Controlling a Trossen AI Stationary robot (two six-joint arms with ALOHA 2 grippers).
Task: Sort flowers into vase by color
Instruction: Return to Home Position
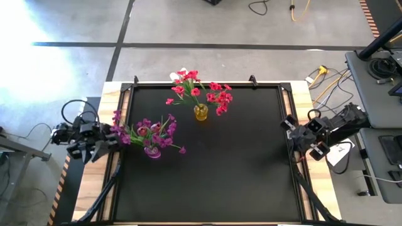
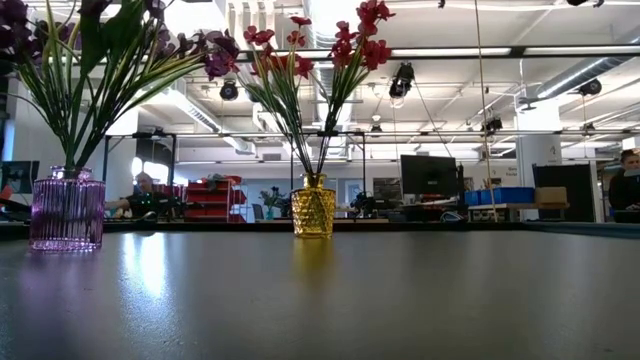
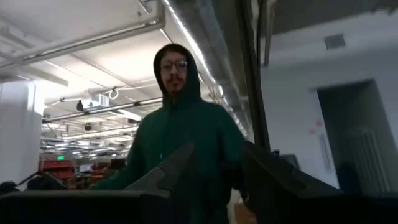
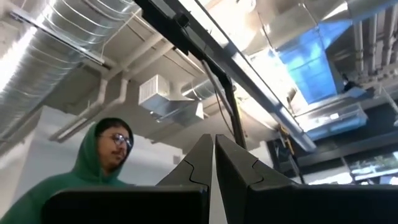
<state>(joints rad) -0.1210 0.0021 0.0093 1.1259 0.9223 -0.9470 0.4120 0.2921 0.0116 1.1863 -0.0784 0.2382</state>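
A purple ribbed vase (image 1: 152, 151) (image 2: 67, 209) stands on the black mat left of centre and holds purple flowers (image 1: 146, 130) on green stems. A yellow vase (image 1: 201, 113) (image 2: 313, 208) stands near the far edge and holds red-pink flowers (image 1: 204, 93) (image 2: 320, 40). A white bloom (image 1: 181, 71) shows at that bunch's far side. My left gripper (image 1: 107, 142) (image 3: 214, 171) waits open at the table's left edge, close to the outermost purple blooms. My right gripper (image 1: 291, 127) (image 4: 214, 158) waits shut at the right edge. Neither holds anything.
The black mat (image 1: 239, 169) lies in a wooden frame with clamps at the far edge. A person in a green hoodie (image 3: 186, 137) (image 4: 93, 168) stands near the table. Cables and equipment (image 1: 377, 69) sit off the right side.
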